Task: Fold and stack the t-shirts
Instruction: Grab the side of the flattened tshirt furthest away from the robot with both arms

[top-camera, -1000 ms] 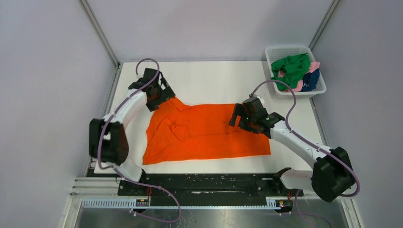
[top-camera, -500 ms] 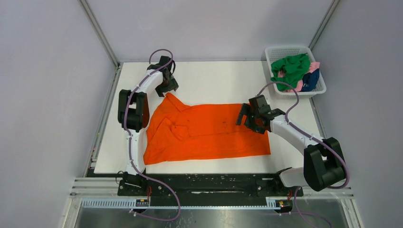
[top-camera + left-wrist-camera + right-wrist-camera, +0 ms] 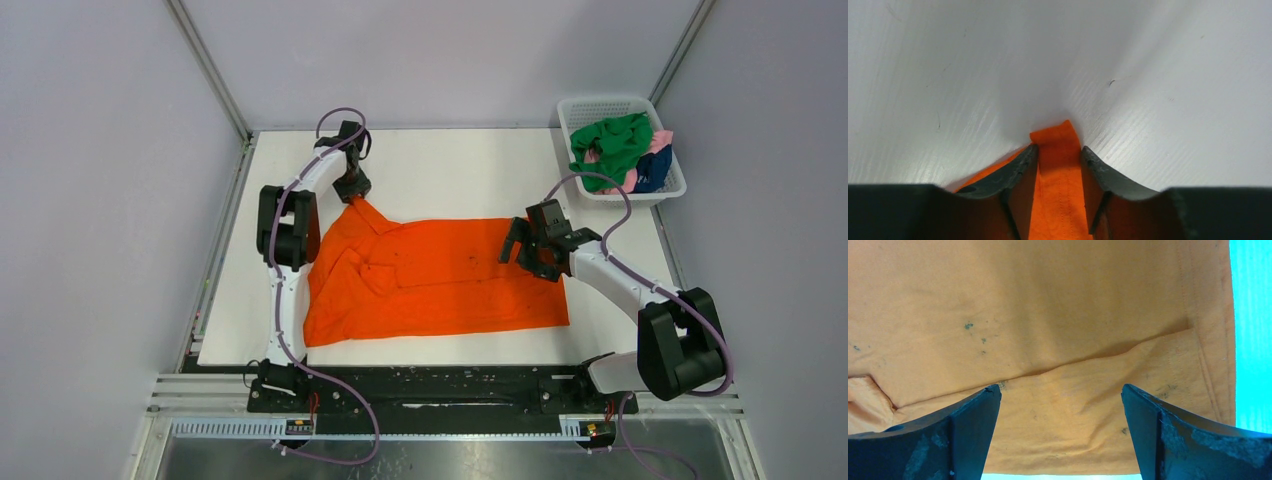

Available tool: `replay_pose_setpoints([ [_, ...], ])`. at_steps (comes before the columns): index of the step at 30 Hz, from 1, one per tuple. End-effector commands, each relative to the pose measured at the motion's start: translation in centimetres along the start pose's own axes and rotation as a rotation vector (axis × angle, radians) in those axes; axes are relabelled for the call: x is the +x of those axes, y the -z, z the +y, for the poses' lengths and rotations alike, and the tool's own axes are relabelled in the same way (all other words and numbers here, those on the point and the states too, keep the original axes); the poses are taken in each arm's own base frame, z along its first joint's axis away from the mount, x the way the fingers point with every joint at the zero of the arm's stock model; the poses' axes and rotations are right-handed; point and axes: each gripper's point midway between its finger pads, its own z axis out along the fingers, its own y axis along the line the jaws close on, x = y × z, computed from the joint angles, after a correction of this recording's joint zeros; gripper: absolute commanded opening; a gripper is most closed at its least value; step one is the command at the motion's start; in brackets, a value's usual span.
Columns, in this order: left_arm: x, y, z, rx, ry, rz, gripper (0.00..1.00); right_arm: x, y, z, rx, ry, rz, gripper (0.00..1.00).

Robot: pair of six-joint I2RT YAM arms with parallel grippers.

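the left gripper [image 3: 1058,157] is nearly closed, closing around the far left corner of the orange t-shirt [image 3: 440,285], which lies flat on the white table [image 3: 450,165]. the right gripper [image 3: 1060,392], fingers spread wide, hangs empty over its right part. a green t-shirt [image 3: 612,145] sits in the basket [image 3: 600,105] far right.

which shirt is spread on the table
The orange shirt, its far corner between the left claw's closing fingers; the green shirt, pink shirt and navy shirt lie bunched in the basket.

Bright, even light; soft shadows; wrist views slightly blurred.
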Motion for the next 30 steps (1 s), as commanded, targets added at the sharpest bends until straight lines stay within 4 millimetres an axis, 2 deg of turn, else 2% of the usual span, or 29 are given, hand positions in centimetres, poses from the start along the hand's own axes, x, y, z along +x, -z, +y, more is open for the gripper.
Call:
replay_pose_setpoints([
  [1, -2.0, 0.8, -0.2, -0.001, 0.025, -0.053, 0.33, -0.6, 0.4, -0.6, 0.015, 0.011, -0.028, 0.99],
  [6, -2.5, 1.7, 0.1, -0.007, 0.027, -0.073, 0.23, -1.2, 0.4, -1.1, 0.045, 0.01, -0.045, 0.99],
  [10, -3.2, 3.3, -0.1, 0.011, 0.033, -0.097, 0.09, -2.0, 0.3, -1.4, 0.079, 0.016, -0.055, 0.99],
  [15, -3.6, 4.5, 0.2, 0.013, 0.03, -0.115, 0.04, -3.6, 0.2, -1.8, 0.132, 0.018, -0.079, 1.0],
  [17, -3.5, 4.8, 0.4, 0.013, 0.027, -0.116, 0.0, -4.8, 0.2, -2.0, 0.159, 0.007, -0.105, 1.0],
  [24, -2.9, 6.4, 1.2, 0.016, 0.023, -0.106, 0.0, -10.1, -0.7, -2.9, 0.247, -0.043, -0.176, 1.0],
  [30, -0.9, 8.1, 1.9, 0.004, -0.012, -0.072, 0.0, -13.4, -3.6, -3.2, 0.292, -0.081, -0.156, 0.99],
])
